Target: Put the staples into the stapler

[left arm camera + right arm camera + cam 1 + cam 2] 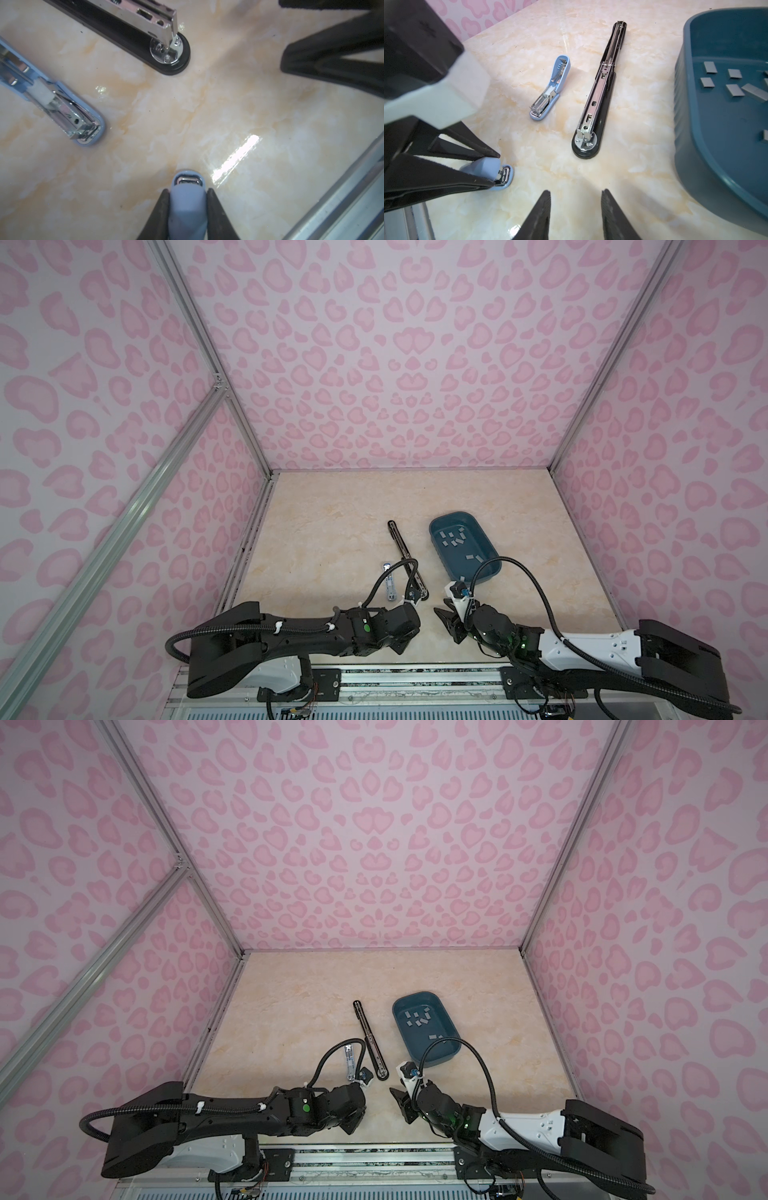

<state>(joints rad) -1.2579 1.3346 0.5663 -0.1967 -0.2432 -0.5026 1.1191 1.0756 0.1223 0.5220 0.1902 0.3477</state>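
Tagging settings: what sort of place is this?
Likely a purpose-built robot test booth, not an office: pink patterned wall panels on aluminium framing enclose a marble-look tabletop, with the left arm and right arm based at its front.

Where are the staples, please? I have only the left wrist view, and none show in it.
Observer: The staples lie loose in a teal tray, which stands to the right of the long black stapler in both top views.
Operator: Thank you. Is the right claw carrying one of them?
Observer: No. The right claw is open, with nothing between its fingers.
Operator: And how does the black stapler lie beyond the end I can see?
Observer: It is opened out flat on the table, with its top arm swung back toward the rear wall.
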